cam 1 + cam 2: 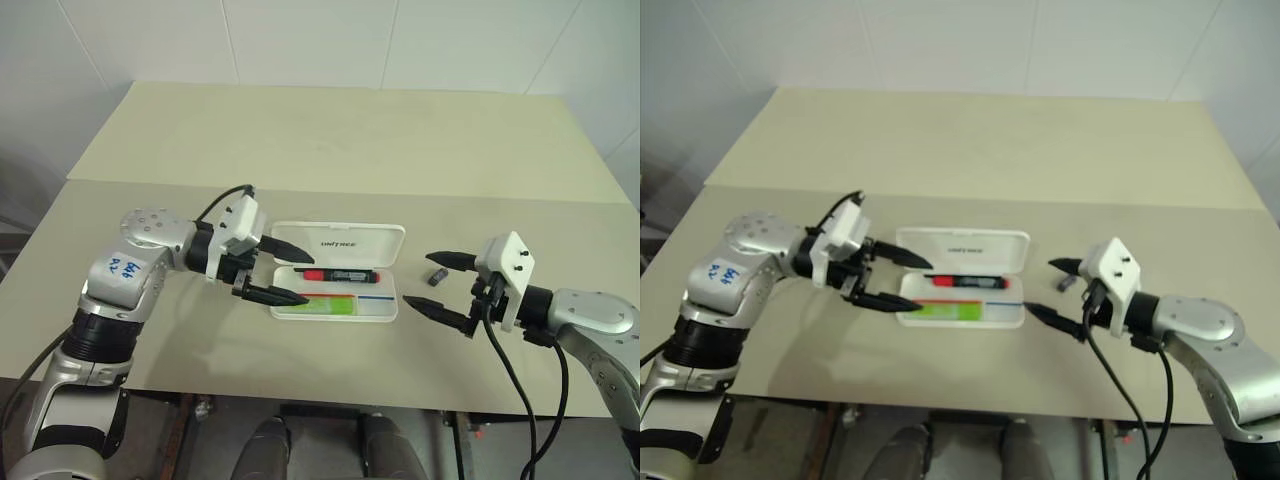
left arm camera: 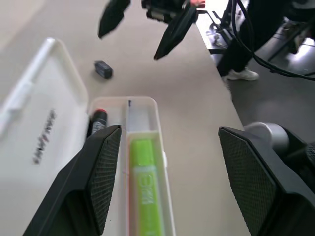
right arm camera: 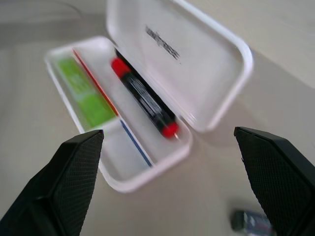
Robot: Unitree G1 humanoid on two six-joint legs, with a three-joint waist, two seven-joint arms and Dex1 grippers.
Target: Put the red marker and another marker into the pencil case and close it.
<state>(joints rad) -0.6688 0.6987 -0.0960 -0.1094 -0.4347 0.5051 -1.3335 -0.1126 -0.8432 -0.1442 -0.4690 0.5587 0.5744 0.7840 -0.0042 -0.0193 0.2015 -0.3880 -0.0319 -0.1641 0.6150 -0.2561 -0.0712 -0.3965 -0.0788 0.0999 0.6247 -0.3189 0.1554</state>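
The white hard-plastic hinged pencil case (image 1: 337, 283) lies open near the bench's (image 1: 330, 150) front edge, lid tipped back. Inside, the slim black marker with red cap and red end (image 1: 339, 275) rests along the hinge side, and the flat translucent light green highlighter (image 1: 322, 305) sits in the front compartment. The left gripper (image 1: 293, 272) hovers at the case's left end, jaws spread, gripping nothing. The right gripper (image 1: 428, 281) hangs off the case's right end, jaws wide and empty. A small dark grey block (image 1: 437, 276) lies on the bench below one of its fingers.
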